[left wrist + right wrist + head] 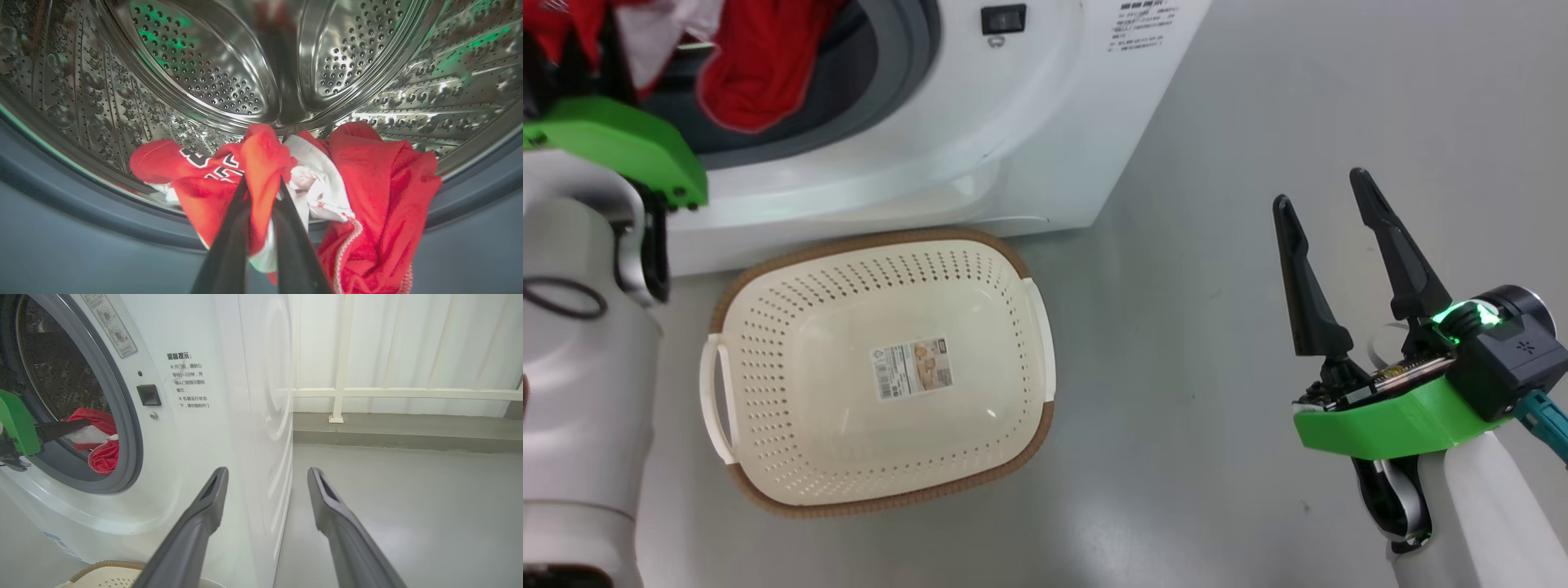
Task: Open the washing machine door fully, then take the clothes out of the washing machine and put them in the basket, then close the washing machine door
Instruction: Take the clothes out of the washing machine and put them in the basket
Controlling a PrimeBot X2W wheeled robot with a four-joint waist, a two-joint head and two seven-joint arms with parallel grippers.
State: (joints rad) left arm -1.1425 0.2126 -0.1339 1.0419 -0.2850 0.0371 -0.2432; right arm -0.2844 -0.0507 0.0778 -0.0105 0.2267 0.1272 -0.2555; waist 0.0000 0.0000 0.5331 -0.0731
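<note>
The left gripper (263, 181) was clamped on a fold of the bright red, white-trimmed fabric clothes (367, 183) heaped around its jaws in the steel drum (196, 61) of the big white washing machine (1045, 122), while the right gripper (1320, 188) held its jaws spread and empty, the cream perforated plastic basket (866, 238) well to their left.

Red clothes (367, 183), white washing machine (1029, 122), cream basket (768, 343), grey floor (1217, 408).
The clothes are bright red with white trim and dark, white-edged lettering. The washing machine is glossy white with black print, a grey rubber ring (132, 428) and a shiny steel drum (204, 61) dotted with round holes and flecked with green reflections. The basket is perforated in neat rows, with a brown woven-look rim and a pale printed label (912, 369). The left pincer (263, 181) and right pincer (1321, 188) have black fingers on bright green wrist covers (1380, 425).
</note>
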